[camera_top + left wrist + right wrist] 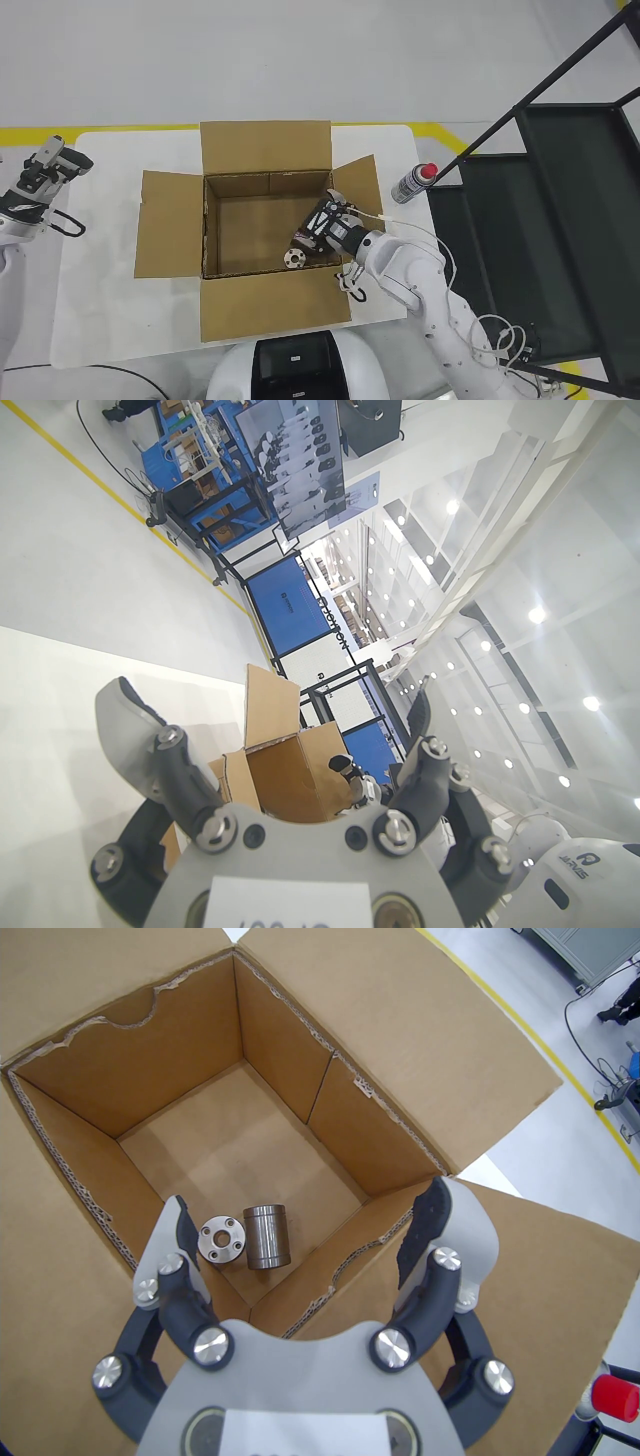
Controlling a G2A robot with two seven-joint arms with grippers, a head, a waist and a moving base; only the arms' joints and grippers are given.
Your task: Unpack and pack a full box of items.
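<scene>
Cardboard box (250, 235) open, flaps splayed, floor mostly bare. Steel cylinder (265, 1236) and flanged disc (222, 1241) touching, close to the near wall. Right gripper (305, 1218) spread wide above them. Left gripper (272, 700) likewise released, out by the table's (120, 310) left edge.

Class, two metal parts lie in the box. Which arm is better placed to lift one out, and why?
Right, probably: the right gripper hangs open over the box, near the cylinder and flange. The left gripper sits at the edge of the table, away from the box.
</scene>
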